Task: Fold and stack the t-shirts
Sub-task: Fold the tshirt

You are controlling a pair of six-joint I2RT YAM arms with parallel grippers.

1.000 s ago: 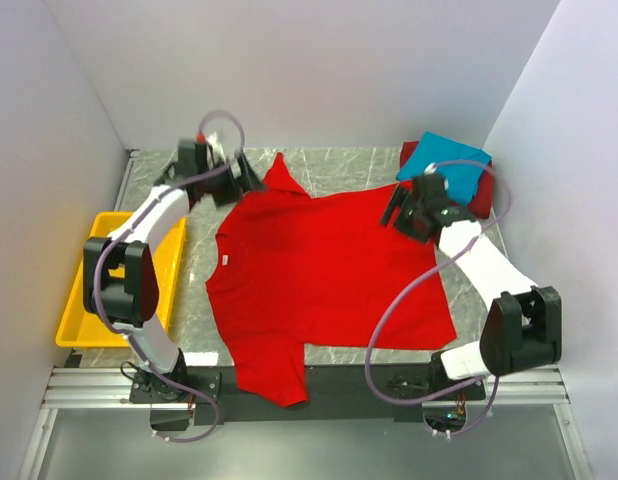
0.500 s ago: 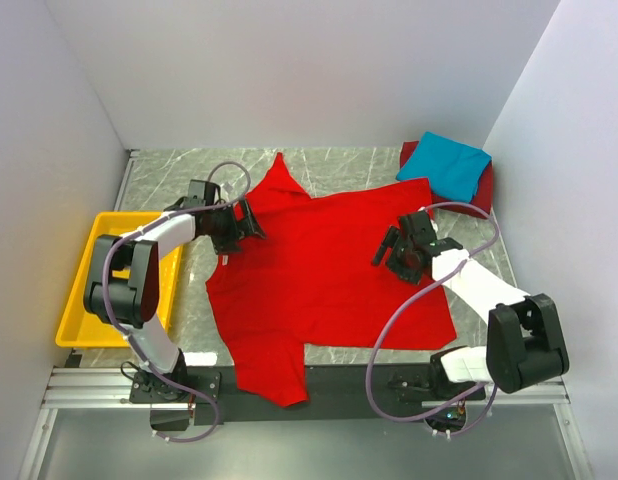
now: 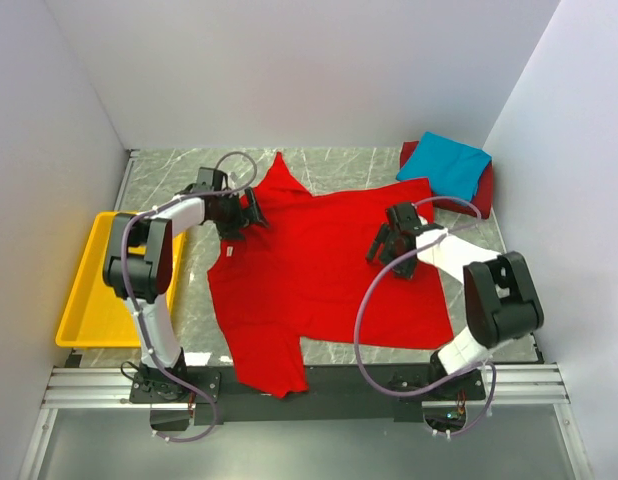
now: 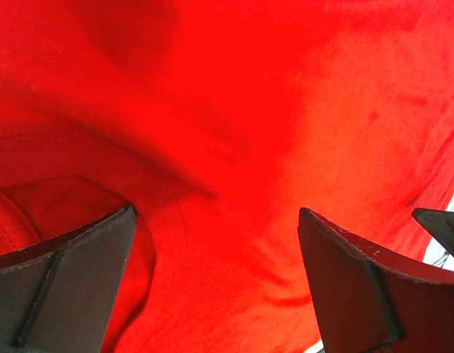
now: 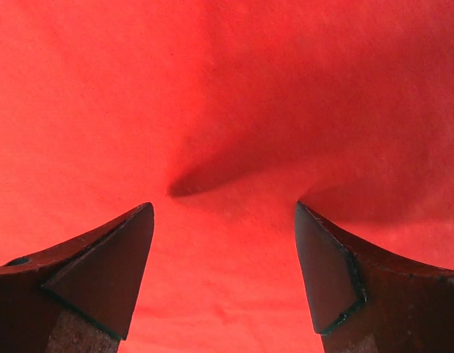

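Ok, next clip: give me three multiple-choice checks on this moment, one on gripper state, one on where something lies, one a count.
1. The left gripper and right gripper, over the bright red shirt, are:
A both open
B both shut
C one open, one shut

2. The turquoise shirt lies:
A spread flat at centre
B folded on the darker red shirt, far right corner
C hanging off the near edge

3. Shirts in view:
A two
B three
C four

Key:
1 A, each wrist view shows the fingers spread with bare cloth between.
2 B, the top view shows it there.
3 B, bright red, turquoise, darker red.
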